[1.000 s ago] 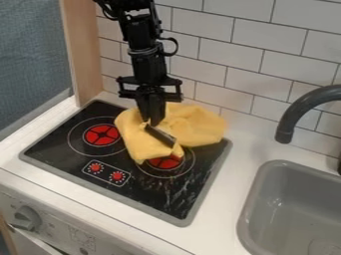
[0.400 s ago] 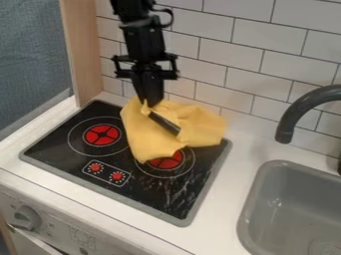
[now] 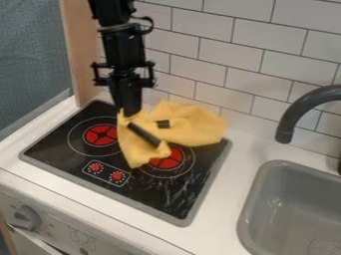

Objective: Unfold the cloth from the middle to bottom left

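As the black arm [image 3: 124, 47] hangs from the top edge — nearly upright, pincer [image 3: 129, 112] down, clamped on yellow cloth [image 3: 194, 127].

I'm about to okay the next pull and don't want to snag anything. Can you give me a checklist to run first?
1. Claw at the left part of the cloth: ok, its tip meets the fabric there.
2. Grip firm enough for a pull: cannot tell.
3. Cloth free of other things: ok, the dark stripes among its folds are part of the cloth.
4. Cloth unfolded: not ok, it lies bunched and creased, partly over the right burner.
5. Left burner uncovered by cloth: ok.
6. Cloth apart from the sink: ok.
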Motion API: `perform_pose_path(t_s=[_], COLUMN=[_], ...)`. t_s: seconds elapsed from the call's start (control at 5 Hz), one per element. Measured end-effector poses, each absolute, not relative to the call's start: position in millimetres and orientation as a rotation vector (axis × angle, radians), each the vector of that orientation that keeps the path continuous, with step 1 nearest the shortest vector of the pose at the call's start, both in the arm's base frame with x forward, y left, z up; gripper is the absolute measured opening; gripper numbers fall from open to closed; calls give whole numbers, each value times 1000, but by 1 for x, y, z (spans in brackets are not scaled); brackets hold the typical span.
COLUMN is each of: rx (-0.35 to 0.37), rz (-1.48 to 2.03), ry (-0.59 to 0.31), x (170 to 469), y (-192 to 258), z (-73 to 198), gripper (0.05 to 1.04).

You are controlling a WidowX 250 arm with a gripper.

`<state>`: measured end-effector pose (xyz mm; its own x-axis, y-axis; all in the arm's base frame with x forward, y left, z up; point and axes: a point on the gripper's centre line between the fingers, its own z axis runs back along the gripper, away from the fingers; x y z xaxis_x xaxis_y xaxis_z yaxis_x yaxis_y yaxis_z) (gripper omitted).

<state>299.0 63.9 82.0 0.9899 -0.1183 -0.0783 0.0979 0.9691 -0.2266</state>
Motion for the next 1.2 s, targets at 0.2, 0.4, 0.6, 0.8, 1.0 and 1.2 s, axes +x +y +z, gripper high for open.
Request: perform_pose_path(t_s=[0.2,0.4,0.6,0.8,1.0,1.2], rx=[-142,-52,6,40,83,107], rz=[-105,-106,-119,-94,-81,-84], ry=[169,192,235,299,341,355], x=[278,271,268,267,260,257], y=[81,94,104,116,128,135], z=[66,58,51,37,31,30], gripper=[49,49,49,49,49,71])
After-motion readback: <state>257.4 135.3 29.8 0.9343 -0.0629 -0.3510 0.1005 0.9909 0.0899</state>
